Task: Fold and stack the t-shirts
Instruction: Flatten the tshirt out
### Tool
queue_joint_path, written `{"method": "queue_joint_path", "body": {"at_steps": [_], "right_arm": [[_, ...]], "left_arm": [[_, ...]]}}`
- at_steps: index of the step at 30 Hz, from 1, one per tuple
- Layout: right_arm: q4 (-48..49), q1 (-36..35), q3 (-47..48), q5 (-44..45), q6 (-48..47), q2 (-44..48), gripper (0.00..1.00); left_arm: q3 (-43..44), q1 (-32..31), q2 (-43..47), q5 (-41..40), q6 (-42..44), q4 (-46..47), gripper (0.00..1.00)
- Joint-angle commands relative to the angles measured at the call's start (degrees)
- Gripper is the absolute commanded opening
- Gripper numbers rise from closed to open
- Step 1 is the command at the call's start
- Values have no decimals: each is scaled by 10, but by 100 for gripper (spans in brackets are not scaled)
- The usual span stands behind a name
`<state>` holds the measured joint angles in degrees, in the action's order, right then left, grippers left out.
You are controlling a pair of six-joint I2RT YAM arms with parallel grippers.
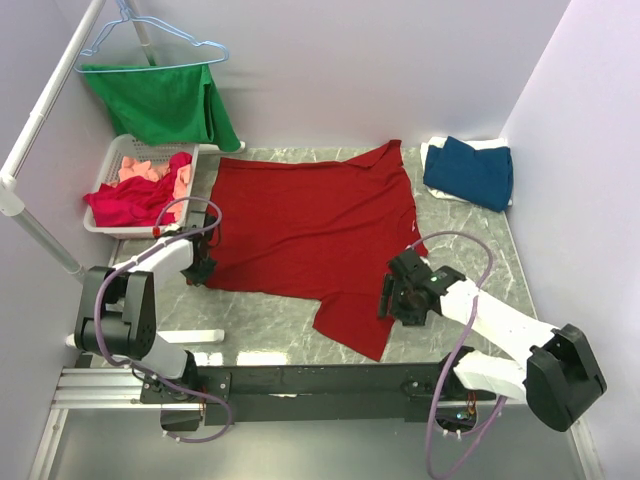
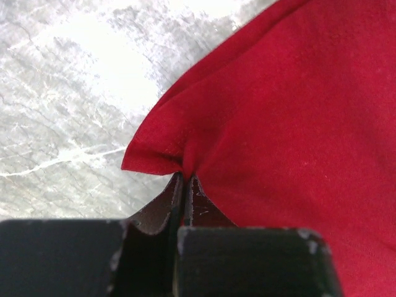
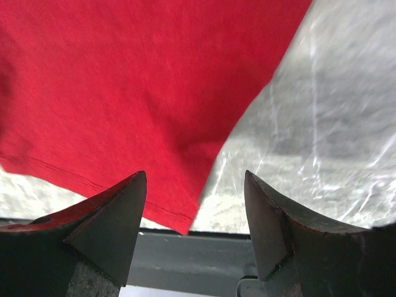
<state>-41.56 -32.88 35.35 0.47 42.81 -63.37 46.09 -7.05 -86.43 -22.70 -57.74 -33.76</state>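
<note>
While your left gripper (image 2: 185, 178) pinches the large deep-red cloth t-shirt (image 1: 310, 225) by its near-left corner, your right gripper (image 3: 194, 178) hovers, fingers spread.

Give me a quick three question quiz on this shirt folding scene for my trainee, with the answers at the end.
1. True or false: the left gripper is shut on a corner of the red shirt.
2. Where on the table does the blue shirt lie? A: far left corner. B: far right corner. C: near edge, by the arm bases.
3. Fill in: the right gripper, by the red shirt's near corner, is ____.

Key: 1 true; 2 B; 3 open.
</note>
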Motion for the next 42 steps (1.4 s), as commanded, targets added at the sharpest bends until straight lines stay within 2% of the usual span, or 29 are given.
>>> {"method": "queue_joint_path", "body": {"at_steps": [1,7,11,22,28,29,30,36,42], "right_arm": [[12,-35,-16,7,32,-14,71],[15,-73,-31,-3,56,-11,69],[19,-100,-41,-18,65,-10,56],[44,-162,-43,-25,88,-77,36],[25,-183,-42,-11,110,-104,13],[19,-184,-41,-6,119,-105,4],[5,-185,-36,-6,123,-105,0],[-113,-193,-3,78,173,-39,0],[-257,-194,49,124,216,87,0]], "left_arm": [[-1,-11,28,-2,1,-24,1],[13,-13,57,-18,-1,-51,1],[21,-13,64,-21,1,-58,1],[16,-13,59,-19,7,-56,1],[13,-13,62,-17,10,-53,1],[12,-12,63,-17,10,-54,1],[12,-13,64,-18,10,-55,1],[19,-13,88,-24,17,-78,1],[13,-14,143,-21,15,-119,1]]}}
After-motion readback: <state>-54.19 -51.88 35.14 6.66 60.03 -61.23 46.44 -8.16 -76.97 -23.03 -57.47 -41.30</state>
